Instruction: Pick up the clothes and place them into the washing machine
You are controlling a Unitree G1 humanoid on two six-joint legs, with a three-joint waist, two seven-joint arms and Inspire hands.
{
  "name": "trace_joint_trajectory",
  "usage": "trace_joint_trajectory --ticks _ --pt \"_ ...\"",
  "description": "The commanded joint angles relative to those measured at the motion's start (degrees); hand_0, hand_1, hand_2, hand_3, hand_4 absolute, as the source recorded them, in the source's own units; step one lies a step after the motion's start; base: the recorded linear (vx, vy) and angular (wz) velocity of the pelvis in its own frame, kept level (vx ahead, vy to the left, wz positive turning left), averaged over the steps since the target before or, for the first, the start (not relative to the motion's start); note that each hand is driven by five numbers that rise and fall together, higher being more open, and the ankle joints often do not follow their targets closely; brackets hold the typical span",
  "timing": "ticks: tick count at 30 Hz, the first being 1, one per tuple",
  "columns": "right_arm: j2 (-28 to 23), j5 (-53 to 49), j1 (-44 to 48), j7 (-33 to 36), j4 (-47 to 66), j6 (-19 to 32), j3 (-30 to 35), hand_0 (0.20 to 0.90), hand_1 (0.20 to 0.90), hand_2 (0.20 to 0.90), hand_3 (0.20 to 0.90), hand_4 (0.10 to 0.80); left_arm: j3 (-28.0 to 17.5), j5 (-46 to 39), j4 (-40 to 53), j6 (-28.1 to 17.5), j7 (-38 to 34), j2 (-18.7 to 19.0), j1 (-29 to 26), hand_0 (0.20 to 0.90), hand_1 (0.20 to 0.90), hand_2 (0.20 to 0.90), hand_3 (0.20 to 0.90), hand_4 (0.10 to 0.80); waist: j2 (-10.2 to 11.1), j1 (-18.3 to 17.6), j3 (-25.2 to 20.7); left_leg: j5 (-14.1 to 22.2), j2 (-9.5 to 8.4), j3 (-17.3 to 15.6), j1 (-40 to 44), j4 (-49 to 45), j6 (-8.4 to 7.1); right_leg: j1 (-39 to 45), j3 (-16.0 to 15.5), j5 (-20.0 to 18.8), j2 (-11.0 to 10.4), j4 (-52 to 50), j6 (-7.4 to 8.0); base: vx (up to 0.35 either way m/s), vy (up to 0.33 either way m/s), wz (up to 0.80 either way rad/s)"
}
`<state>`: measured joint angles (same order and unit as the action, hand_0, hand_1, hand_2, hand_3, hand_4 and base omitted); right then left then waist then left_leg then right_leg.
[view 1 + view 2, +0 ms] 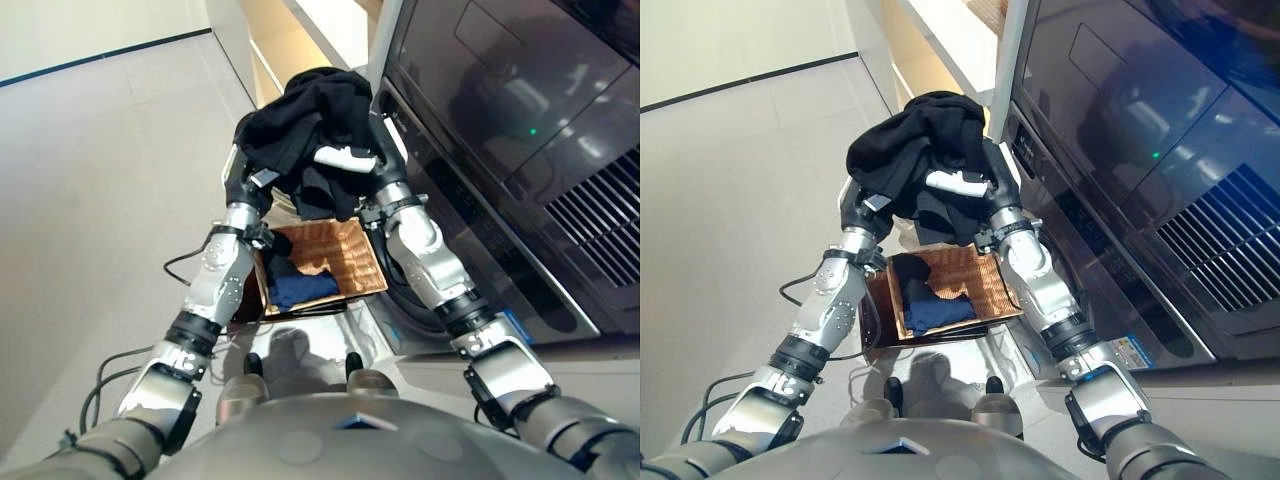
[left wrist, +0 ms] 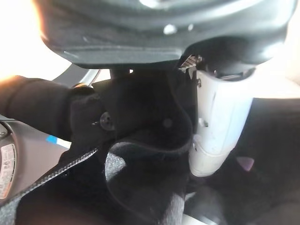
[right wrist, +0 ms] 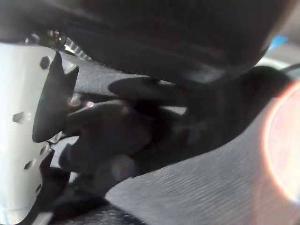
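Observation:
My left hand holds up a bundled black garment [image 1: 305,130] above the wicker basket [image 1: 345,245], close to the dark front of the washing machine [image 1: 480,140]. My right hand [image 1: 345,158] is open against the bundle from the machine side, its white thumb lying over the cloth. My left hand [image 2: 215,126] is mostly buried in the cloth on the other side, thumb pressed on it and fingers curled in. The right wrist view shows dark fingers [image 3: 108,136] wrapped in black fabric. A blue garment [image 1: 302,288] and a darker piece [image 1: 275,245] lie in the basket.
The basket rests on a low dark brown box [image 1: 243,300] beside the machine. A pale wall and ledge [image 1: 300,35] stand behind the bundle. Open grey floor [image 1: 100,180] lies to the left.

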<state>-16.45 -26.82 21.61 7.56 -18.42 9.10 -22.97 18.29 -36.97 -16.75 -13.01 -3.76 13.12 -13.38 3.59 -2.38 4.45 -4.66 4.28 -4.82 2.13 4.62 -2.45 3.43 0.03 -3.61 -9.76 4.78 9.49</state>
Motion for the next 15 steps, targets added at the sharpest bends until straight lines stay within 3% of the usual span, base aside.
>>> trace_joint_trajectory --ticks 1,15 --pt "-0.22 2.19 4.27 1.99 -0.12 6.58 6.85 0.9 0.9 0.9 0.9 0.8 -2.31 0.66 4.82 -8.24 0.81 -1.53 -5.63 0.2 0.2 0.2 0.2 0.3 -0.99 2.01 -4.19 6.04 0.11 1.76 2.86 0.38 -1.52 -2.44 -1.73 -0.14 -0.63 -2.02 0.51 0.0 0.0 0.0" --pt "0.44 4.99 -1.95 3.35 -15.31 4.77 9.33 0.9 0.9 0.9 0.9 0.8 -5.3 0.14 5.57 -9.71 0.19 -1.23 -5.99 0.2 0.2 0.2 0.2 0.3 -1.21 1.24 -4.0 6.1 0.19 1.66 2.9 0.38 -1.69 -2.54 -1.5 -0.18 -0.59 -1.92 0.58 -0.002 0.0 -0.01"
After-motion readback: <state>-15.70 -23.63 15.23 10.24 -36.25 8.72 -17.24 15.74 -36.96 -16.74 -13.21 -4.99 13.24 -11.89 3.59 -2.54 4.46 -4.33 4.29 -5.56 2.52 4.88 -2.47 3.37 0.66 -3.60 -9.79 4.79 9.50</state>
